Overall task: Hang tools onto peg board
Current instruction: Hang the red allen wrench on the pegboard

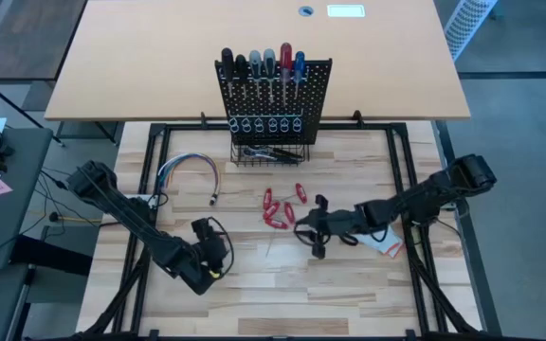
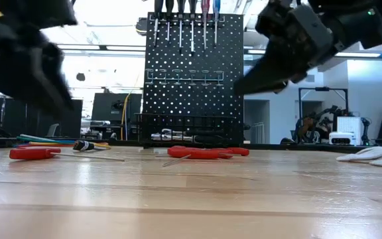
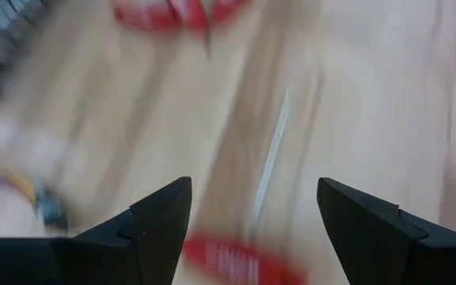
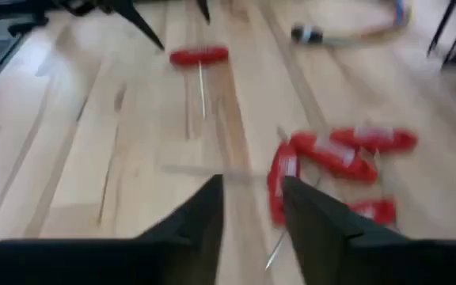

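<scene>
With your right gripper (image 1: 315,230) slightly parted and empty just beside the red-handled hand tools (image 1: 278,208) lying before the upright black perforated peg board (image 1: 275,99), lower squarely over one handle.

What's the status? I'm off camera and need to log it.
Left gripper open, empty, over the table. Right gripper empty beside the red-handled tools. Six screwdrivers on the peg board. Nothing blocking.
</scene>
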